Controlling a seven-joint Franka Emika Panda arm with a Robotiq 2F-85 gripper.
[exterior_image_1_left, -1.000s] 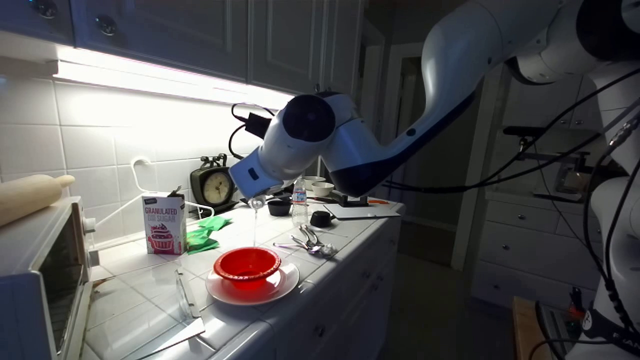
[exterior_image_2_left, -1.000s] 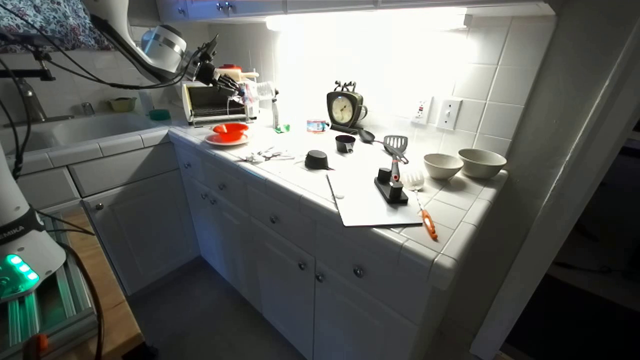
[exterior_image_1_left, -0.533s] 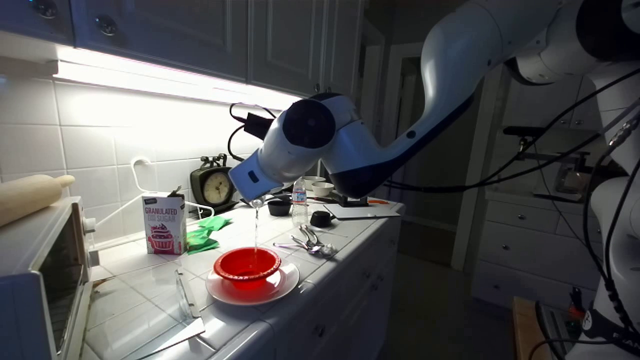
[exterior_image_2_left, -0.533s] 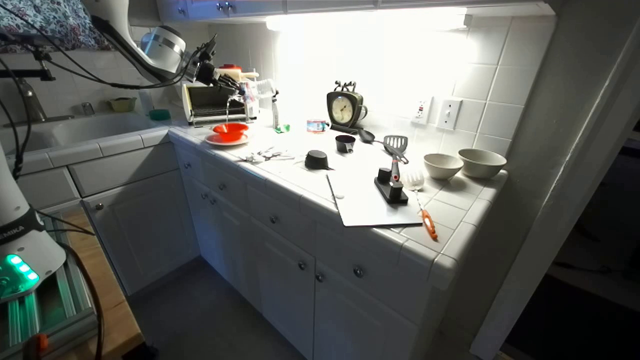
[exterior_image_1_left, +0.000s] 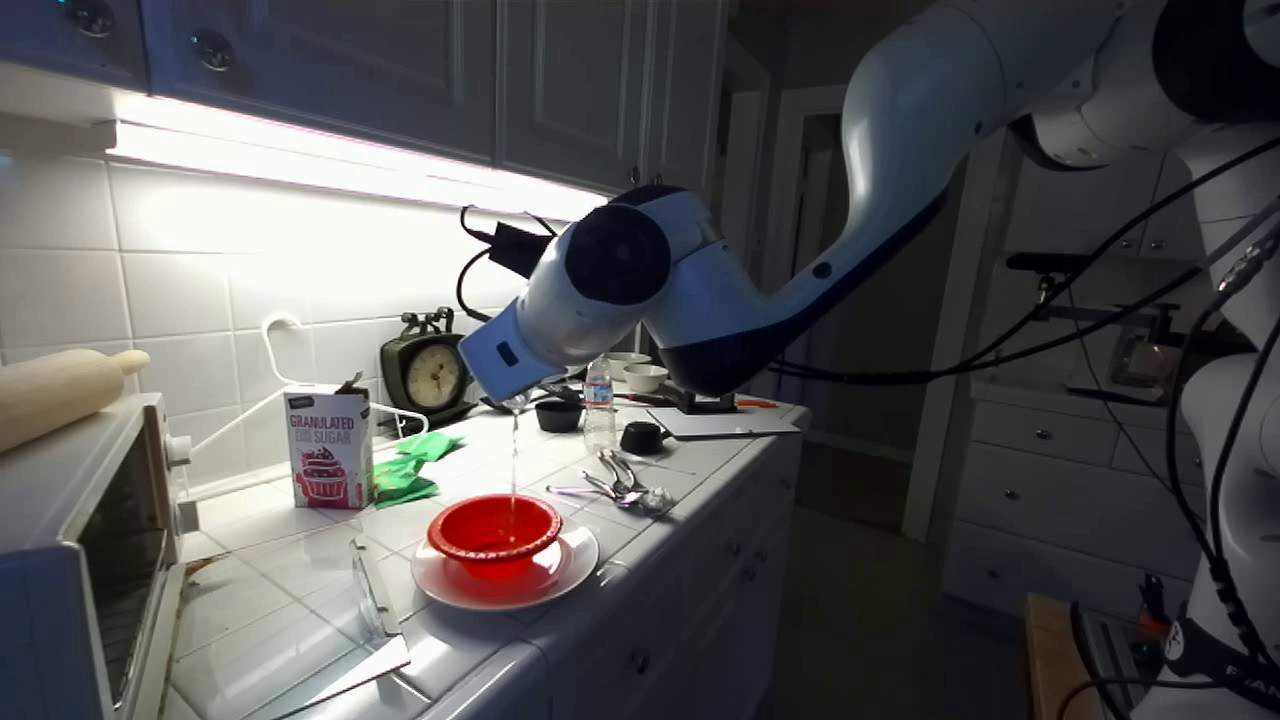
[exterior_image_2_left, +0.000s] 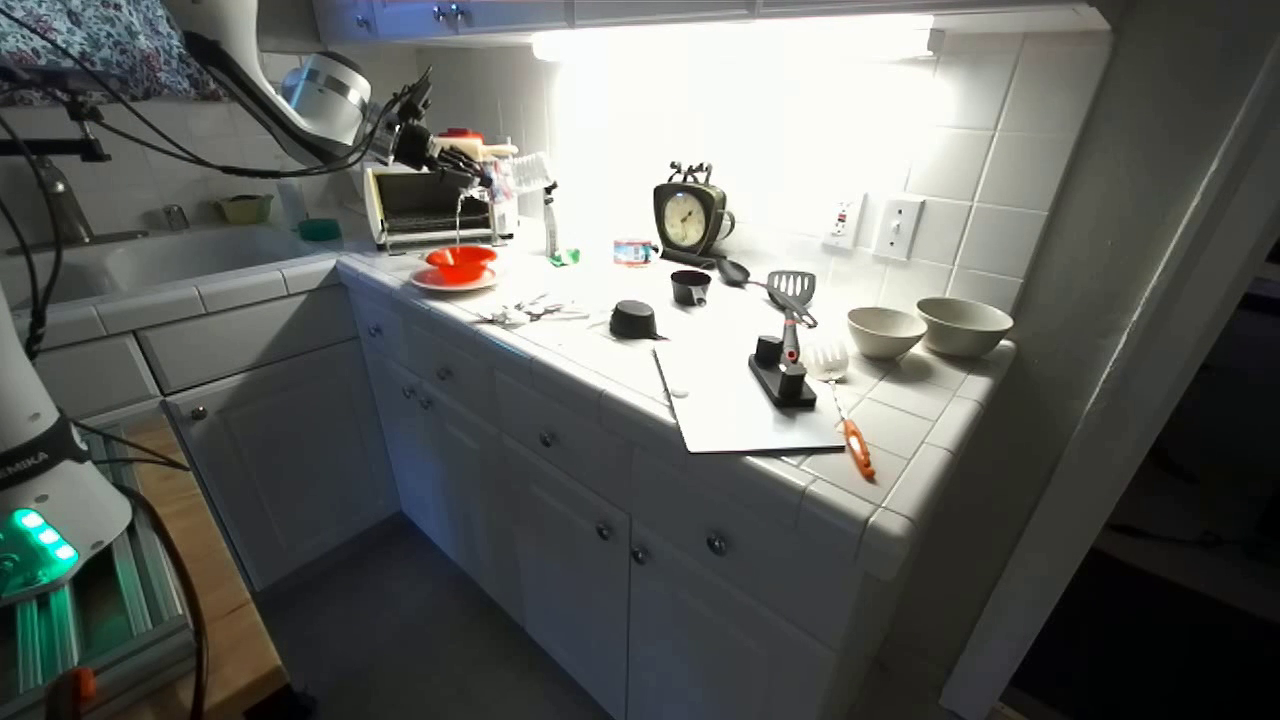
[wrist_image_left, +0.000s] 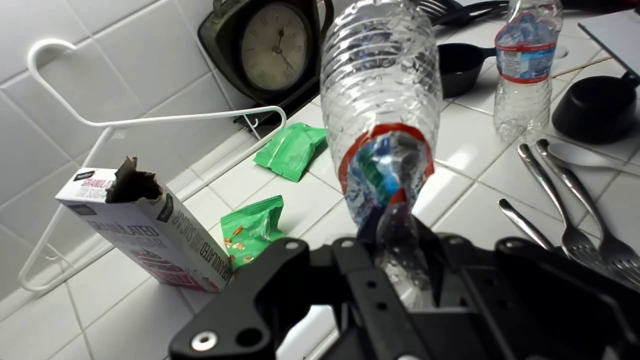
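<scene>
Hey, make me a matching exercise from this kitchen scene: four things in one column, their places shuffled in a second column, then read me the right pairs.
Things
1. Red bowl
2. Sugar box
3. Rolling pin
4. Tilted bottle

Places
A. On top of the toaster oven
B. On a plate
C. Held in the gripper
D. Standing beside green packets

Right pairs
1-B, 2-D, 3-A, 4-C

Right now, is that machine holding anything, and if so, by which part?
Yes, a clear plastic bottle. The claw pinches it around one end of its label, where the plastic looks squeezed narrow.
</scene>
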